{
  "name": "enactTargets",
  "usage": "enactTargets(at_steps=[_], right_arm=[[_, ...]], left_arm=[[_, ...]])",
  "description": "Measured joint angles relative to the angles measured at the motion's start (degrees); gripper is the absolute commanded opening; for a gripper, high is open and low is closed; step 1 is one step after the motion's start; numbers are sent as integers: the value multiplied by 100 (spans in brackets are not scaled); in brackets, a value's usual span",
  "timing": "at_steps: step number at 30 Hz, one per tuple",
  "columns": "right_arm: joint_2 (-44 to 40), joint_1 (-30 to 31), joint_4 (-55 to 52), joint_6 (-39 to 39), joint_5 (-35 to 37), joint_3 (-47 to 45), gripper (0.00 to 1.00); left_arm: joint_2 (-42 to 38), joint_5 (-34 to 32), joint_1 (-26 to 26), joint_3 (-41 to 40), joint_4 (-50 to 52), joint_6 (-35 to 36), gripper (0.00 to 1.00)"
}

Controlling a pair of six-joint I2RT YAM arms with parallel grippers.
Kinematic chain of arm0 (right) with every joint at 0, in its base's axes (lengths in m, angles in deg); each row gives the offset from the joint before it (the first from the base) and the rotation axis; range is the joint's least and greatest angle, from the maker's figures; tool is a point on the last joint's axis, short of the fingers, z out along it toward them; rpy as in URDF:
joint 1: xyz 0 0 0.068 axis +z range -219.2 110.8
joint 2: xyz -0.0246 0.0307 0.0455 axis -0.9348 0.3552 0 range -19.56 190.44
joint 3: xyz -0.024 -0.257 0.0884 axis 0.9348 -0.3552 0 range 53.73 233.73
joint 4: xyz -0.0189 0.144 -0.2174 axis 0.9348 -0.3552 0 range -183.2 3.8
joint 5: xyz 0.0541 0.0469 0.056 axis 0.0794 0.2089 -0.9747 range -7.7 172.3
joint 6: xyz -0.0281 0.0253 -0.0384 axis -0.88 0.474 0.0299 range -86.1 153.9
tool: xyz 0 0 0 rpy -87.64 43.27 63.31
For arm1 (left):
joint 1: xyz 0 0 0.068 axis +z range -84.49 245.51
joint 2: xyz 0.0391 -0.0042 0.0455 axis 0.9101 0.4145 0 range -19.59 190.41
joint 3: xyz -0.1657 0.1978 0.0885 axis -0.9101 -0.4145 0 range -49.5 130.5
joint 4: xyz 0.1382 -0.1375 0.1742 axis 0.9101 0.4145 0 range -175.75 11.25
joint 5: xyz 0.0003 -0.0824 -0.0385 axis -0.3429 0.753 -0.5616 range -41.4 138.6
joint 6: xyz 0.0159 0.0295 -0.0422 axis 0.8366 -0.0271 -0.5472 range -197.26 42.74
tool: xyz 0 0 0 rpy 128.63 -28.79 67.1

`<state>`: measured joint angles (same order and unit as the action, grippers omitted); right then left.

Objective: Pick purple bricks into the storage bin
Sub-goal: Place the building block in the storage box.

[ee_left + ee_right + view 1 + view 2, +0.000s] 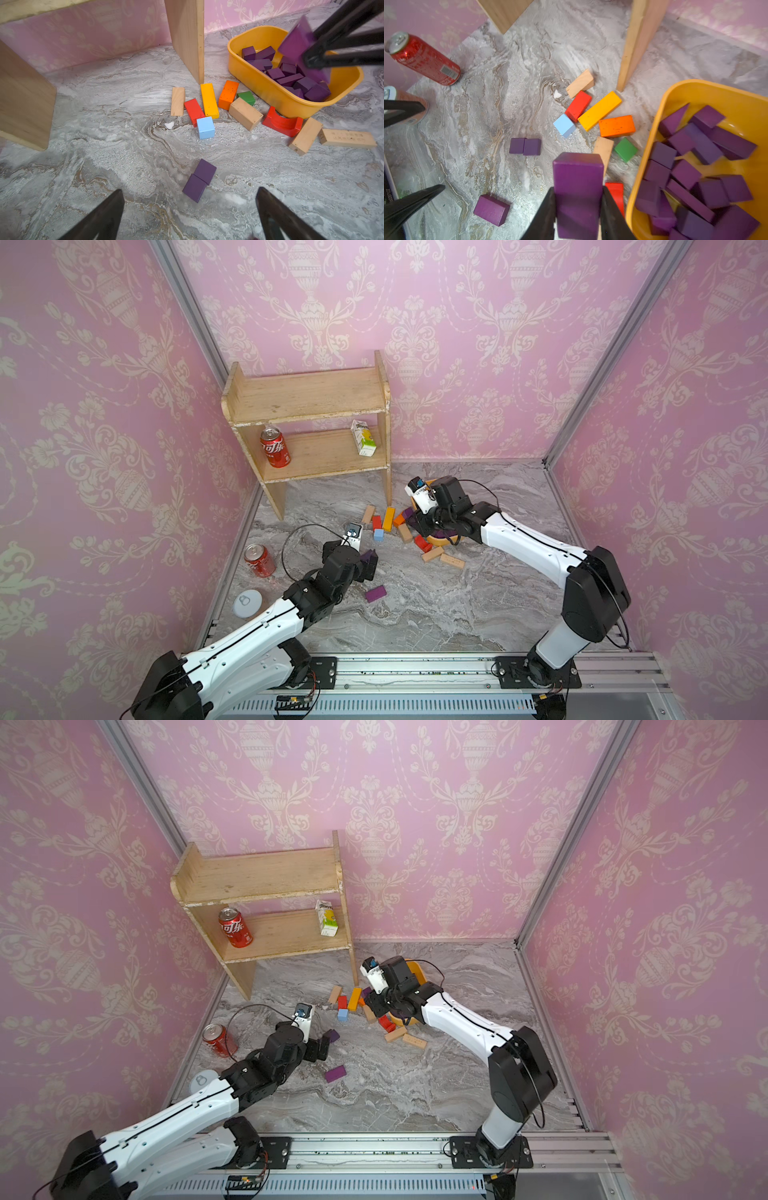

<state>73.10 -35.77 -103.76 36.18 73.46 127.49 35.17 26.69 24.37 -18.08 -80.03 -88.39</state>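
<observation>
Right wrist: purple brick [578,187] between fingers [543,218]

Bare counter [436,614] lies open before me; coloured blocks [209,100] crowd the near wall of the storage bin [270,91], and the shelf leg [187,37] stands just beside it.

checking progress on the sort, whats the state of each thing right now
bin: upright, many purple bricks inside
held brick: lifted, near the bin
right claw: shut on held brick
left claw: open, empty
brick pair: lying loose, touching each other
lone brick: lying loose, apart
shelf can: upright
table can: upright
carton: upright
</observation>
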Motion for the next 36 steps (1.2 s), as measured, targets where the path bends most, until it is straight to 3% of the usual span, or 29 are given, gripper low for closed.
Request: enactTargets(at_steps=[5,14,17,21,29,36], right_arm=[[-422,-570,-170,103,181,-365,25],[-55,-1071,-542,234,688,-509,25],[118,-1150,-603,260,745,-509,37],[186,-1244,-629,374,833,-511,66],[-129,-1305,-568,382,702,-675,70],[-1405,-1305,-339,428,-348,-1718,86]], left_arm=[[595,304,7,514,42,164,99],[1241,1034,7,1056,170,334,99],[1241,1300,7,1163,280,348,99],[1241,1419,7,1368,573,422,99],[1202,1589,7,1672,1475,380,99],[1510,1558,7,1762,2430,376,99]])
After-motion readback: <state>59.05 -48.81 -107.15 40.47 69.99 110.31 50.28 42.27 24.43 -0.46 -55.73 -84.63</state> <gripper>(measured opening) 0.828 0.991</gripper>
